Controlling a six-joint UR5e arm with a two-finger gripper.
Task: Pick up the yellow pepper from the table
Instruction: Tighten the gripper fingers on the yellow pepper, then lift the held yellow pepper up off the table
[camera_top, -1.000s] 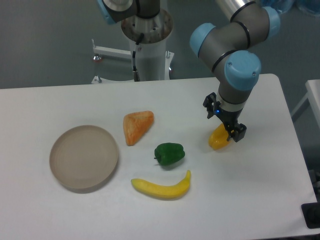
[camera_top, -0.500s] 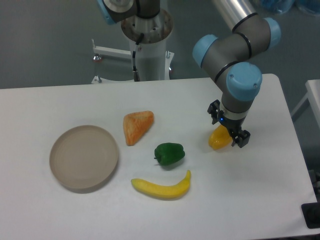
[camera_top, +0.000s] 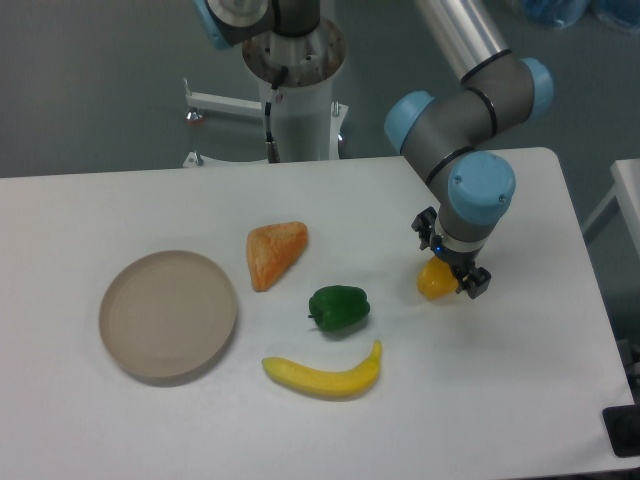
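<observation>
— Camera view, what differs from half a second back?

— Very little on the desk (camera_top: 520, 400): the pincer (camera_top: 449, 262) has come down and now sits lower over the yellow pepper (camera_top: 434, 281), hiding more of its top. The pepper itself has not moved.

— Is the pincer holding it?

— Its two dark fingers are open above the pepper, one at the upper left, one at the lower right, not yet around it.

— Go through the surface, nearest first.

— A yellow banana (camera_top: 324, 374) lies closest, curved ends up. Behind it a green pepper (camera_top: 339, 306), and left of both a round beige plate (camera_top: 167, 315) with nothing in it. Further back lies an orange wedge (camera_top: 273, 251). The yellow pepper rests on the desk at the right, well apart from the others.

— And the room?

— Beyond the far edge stands the arm's white pedestal (camera_top: 297, 100) on a grey floor (camera_top: 90, 90)
</observation>
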